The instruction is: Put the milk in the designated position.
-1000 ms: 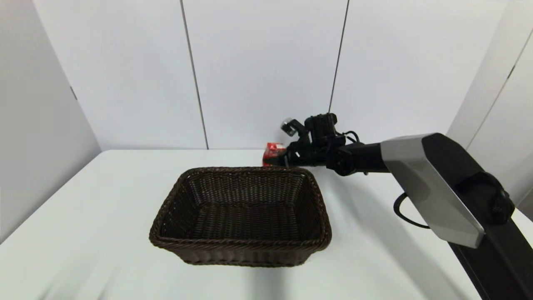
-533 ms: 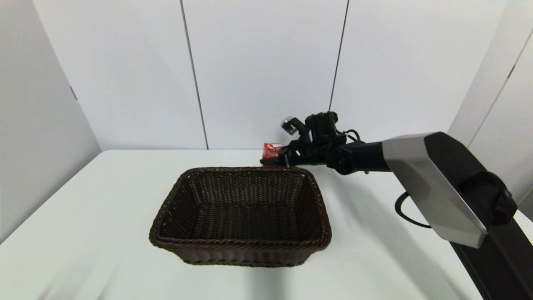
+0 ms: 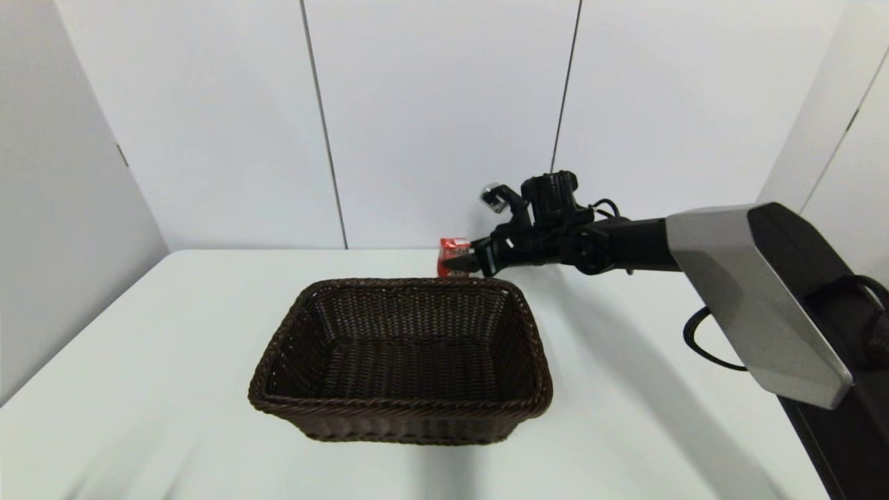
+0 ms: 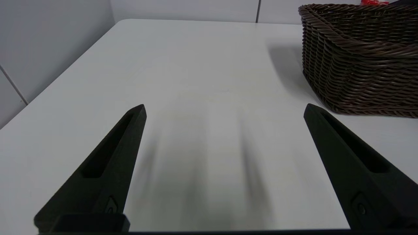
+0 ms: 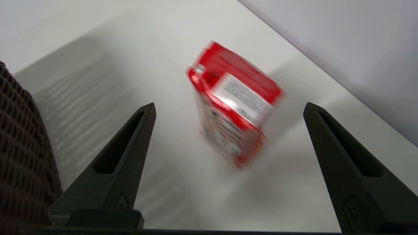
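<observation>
Milk, your small red folded-top carton (image 5: 233,104), stands on the smooth white table (image 3: 173,333) just behind the dark brown woven wicker basket (image 3: 401,403). Your right gripper (image 5: 228,109) flanks it, fingers spread and not touching. Your left gripper (image 4: 223,111) hangs beside the basket, fingers equally spread.

head camera high, facing table (image 3: 173,361), wrist cameras low and close, all views sharing basket (image 3: 401,357)

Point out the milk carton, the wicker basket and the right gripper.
milk carton (image 5: 233,107): right wrist view, red side panel.
wicker basket (image 3: 401,405): head view, near rim.
right gripper (image 5: 228,109): right wrist view, midway between open fingertips.
</observation>
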